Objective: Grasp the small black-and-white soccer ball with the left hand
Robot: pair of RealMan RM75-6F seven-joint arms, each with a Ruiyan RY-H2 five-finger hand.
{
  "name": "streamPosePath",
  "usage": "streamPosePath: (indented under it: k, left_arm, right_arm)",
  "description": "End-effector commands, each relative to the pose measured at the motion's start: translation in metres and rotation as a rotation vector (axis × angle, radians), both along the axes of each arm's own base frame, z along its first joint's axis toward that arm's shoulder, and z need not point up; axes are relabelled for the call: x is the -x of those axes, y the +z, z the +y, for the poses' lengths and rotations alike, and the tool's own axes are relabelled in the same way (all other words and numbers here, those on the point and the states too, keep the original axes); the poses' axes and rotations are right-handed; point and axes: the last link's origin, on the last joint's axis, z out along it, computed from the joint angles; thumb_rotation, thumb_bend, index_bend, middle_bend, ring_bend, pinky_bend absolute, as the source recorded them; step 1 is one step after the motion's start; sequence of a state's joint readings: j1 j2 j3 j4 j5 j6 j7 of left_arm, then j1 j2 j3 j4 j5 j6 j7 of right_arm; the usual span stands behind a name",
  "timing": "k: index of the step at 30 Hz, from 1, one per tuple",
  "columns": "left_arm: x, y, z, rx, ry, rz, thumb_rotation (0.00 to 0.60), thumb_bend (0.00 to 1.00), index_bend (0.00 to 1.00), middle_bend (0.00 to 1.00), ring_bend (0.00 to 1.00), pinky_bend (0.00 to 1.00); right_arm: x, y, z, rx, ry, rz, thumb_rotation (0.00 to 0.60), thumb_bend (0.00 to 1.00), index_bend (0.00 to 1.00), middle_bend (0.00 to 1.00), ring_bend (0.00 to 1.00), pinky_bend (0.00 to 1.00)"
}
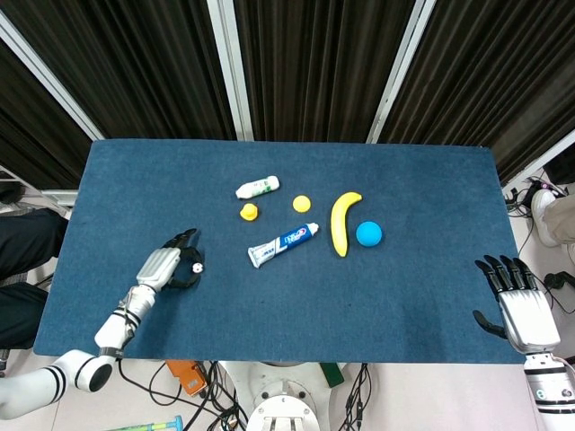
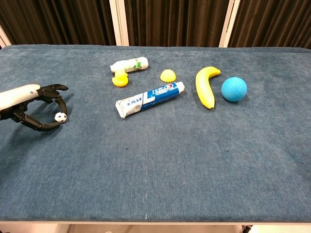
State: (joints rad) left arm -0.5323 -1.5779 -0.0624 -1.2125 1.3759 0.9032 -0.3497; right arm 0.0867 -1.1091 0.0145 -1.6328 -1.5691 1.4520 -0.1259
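Note:
The small black-and-white soccer ball (image 1: 196,266) (image 2: 60,117) lies on the blue table (image 1: 404,296), left of centre. My left hand (image 1: 165,266) (image 2: 32,103) reaches it from the left. Its dark fingers (image 2: 57,91) curve over the ball's far side, and its thumb arcs under the near side. The ball sits in that gap between the fingertips, still on the cloth, and I see no firm grip on it. My right hand (image 1: 521,308) hovers at the table's near right corner, fingers spread and holding nothing. The chest view does not show it.
A toothpaste tube (image 1: 283,244) (image 2: 150,98) lies right of the ball. Beyond it are a white bottle (image 1: 257,188), a yellow duck (image 1: 248,212), a yellow cap (image 1: 301,204), a banana (image 1: 341,221) and a blue ball (image 1: 368,233).

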Motion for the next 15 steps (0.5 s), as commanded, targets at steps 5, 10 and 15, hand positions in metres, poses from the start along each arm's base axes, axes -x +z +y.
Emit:
streamPosePath:
  k: [5, 10, 15]
  left_arm:
    - [-0.001, 0.001, 0.001, 0.006, 0.004, -0.007, 0.600, 0.33, 0.50, 0.03, 0.00, 0.13]
    - [0.000, 0.009, 0.004, -0.005, 0.008, -0.003, 0.600, 0.37, 0.53, 0.04, 0.00, 0.13]
    - [-0.012, 0.029, 0.005, -0.010, -0.043, 0.028, 0.600, 0.37, 0.54, 0.04, 0.00, 0.13]
  right_arm:
    - [0.000, 0.000, 0.000, -0.002, 0.001, 0.000, 0.600, 0.34, 0.18, 0.17, 0.12, 0.11]
    - [0.000, 0.000, 0.000, -0.001, 0.001, -0.001, 0.600, 0.34, 0.18, 0.17, 0.12, 0.11]
    - [0.000, -0.001, -0.001, -0.003, 0.001, -0.004, 0.600, 0.34, 0.18, 0.17, 0.12, 0.11]
